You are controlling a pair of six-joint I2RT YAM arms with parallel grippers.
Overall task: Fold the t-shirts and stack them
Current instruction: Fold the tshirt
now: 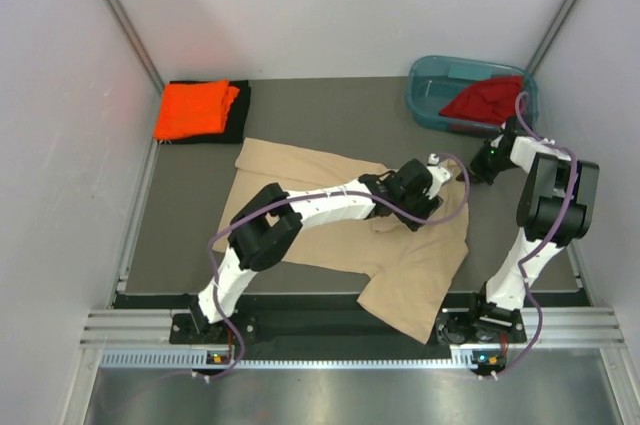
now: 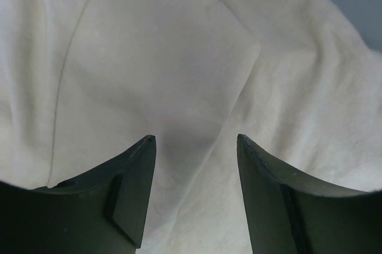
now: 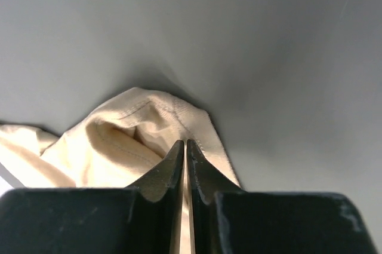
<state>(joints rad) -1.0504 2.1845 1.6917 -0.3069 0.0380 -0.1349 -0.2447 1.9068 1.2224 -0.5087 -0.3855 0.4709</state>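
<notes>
The orange t-shirt sat folded on the black t-shirt at eleven o'clock, the dark red t-shirt waited at one, and the beige t-shirt lay unfolded mid-counter, left pincer open above it, right pincer clamped on its edge.

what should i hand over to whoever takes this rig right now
Left tool: open, low over the beige t-shirt, holding nothing.
Right tool: shut on a hem corner of the beige t-shirt.
The beige t-shirt lies spread mid-table, unfolded, one part over the near edge.
Done: orange t-shirt lies folded on the black t-shirt, far left corner.
Left: fold the beige one, then the dark red t-shirt bunched in the teal tub; stack both.
</notes>
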